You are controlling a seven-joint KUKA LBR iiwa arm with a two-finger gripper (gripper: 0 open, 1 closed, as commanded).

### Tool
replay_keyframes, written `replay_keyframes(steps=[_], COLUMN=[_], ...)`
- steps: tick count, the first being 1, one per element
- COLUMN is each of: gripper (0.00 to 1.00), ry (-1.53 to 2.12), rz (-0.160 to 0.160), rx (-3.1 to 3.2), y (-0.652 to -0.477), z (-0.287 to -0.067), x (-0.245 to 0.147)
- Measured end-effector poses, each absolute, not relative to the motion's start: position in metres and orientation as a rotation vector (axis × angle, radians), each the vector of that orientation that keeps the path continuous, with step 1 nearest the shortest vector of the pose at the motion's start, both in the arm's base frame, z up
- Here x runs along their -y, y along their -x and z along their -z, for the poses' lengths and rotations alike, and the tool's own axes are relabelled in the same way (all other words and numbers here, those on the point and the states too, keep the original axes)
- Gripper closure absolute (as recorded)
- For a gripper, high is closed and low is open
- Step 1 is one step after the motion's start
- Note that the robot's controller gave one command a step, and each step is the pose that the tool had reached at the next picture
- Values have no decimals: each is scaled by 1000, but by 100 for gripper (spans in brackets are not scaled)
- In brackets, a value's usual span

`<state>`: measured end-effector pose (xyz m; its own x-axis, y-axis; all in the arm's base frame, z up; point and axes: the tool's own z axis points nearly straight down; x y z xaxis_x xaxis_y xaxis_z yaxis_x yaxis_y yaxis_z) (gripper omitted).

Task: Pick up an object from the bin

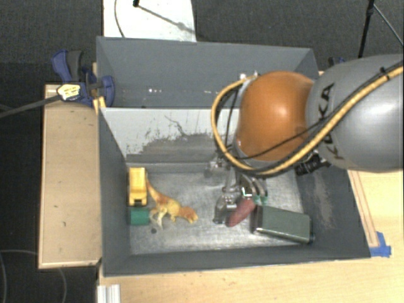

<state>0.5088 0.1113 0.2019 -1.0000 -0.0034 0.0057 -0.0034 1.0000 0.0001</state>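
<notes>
My gripper (228, 208) hangs low over the middle of the bin floor, under the arm's orange cover. A dark red, rounded object (238, 215) lies right at its fingertips, and a small red and green bit (248, 196) shows beside the fingers. Whether anything sits between the fingers is hidden. A dark green flat block (283, 225) lies just to the right of the gripper, tilted toward the front right corner.
At the left wall lie a yellow toy vehicle (137, 186), a green block (139, 216) below it, and an orange toy dinosaur (171, 211) between them and the gripper. The arm and its orange cover hide the bin's back right part.
</notes>
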Motion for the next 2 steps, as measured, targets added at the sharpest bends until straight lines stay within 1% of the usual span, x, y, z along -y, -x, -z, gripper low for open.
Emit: replay_keyframes(steps=[1, 2], gripper=[0, 0], ry=[1, 6], rz=[2, 4], rx=[3144, 3149], y=[-511, -515], z=[-206, -141], x=[-111, -160])
